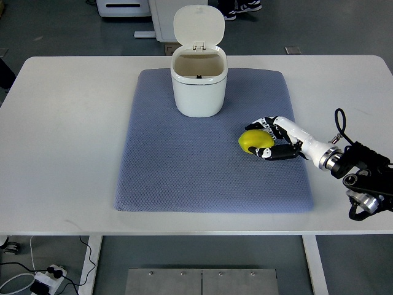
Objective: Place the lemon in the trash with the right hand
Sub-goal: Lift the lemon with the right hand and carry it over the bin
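Note:
A yellow lemon (253,141) lies on the blue-grey mat (184,166), right of centre. My right hand (265,140) comes in from the right edge and wraps the lemon's right side. Its fingers (260,125) curl over the lemon's far side, the thumb presses its near side, and the lemon still rests on the mat. A white trash bin (199,92) stands upright at the back of the mat with its lid (198,26) flipped open and its inside in shadow. The bin is up and to the left of the hand. My left arm does not show.
The mat lies on a white table (67,135). A black cable loop (339,120) rises from my right wrist. Beyond the table's far edge are a white machine base and a person's shoes (245,7). A power strip (46,279) lies on the floor at the lower left.

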